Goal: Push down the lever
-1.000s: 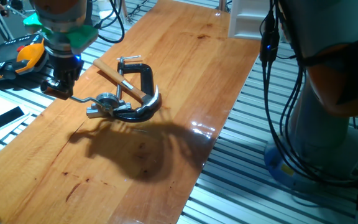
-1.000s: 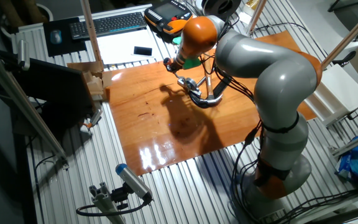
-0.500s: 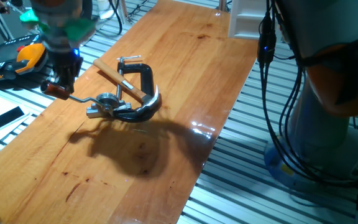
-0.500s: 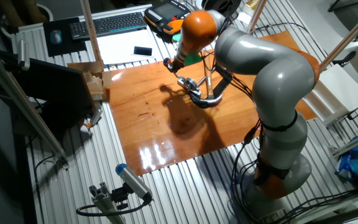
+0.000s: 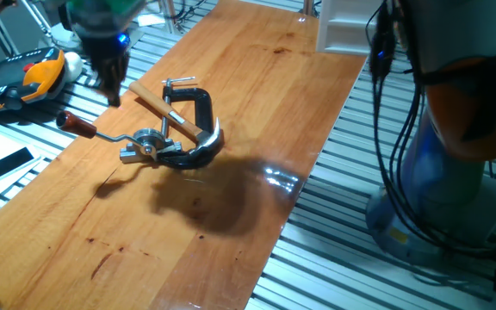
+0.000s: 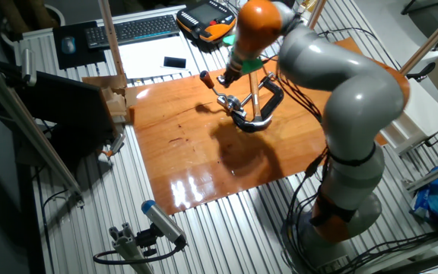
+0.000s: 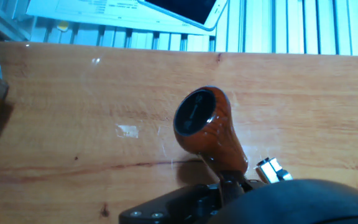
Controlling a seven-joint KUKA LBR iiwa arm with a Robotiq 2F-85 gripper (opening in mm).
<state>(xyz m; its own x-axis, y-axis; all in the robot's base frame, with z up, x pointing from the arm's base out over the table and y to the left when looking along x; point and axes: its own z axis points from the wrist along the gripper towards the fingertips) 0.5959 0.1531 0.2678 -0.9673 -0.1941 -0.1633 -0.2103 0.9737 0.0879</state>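
The lever (image 5: pixel 110 136) is a thin silver rod lying low over the wooden table (image 5: pixel 257 112), with its red-brown knob (image 5: pixel 70 122) out at the left end. Its hinge is a silver fitting (image 5: pixel 149 145). My gripper (image 5: pixel 110 89) hangs above and behind the knob, clear of it, with its fingers together and nothing held. From the other side, the gripper (image 6: pixel 226 77) hovers just right of the knob (image 6: pixel 204 77). The hand view looks down on the glossy knob (image 7: pixel 204 124), with dark gripper parts (image 7: pixel 185 208) along the bottom edge.
A hammer with a wooden handle (image 5: pixel 158 102) lies across a black C-clamp (image 5: pixel 200 105) right beside the fitting. A white box (image 5: pixel 343 26) stands at the table's far end. Off the left edge lie an orange pendant (image 5: pixel 33 82) and a black phone (image 5: pixel 11 161).
My gripper has lifted off the knob and moved up and toward the far side. The lever stays down where it was.
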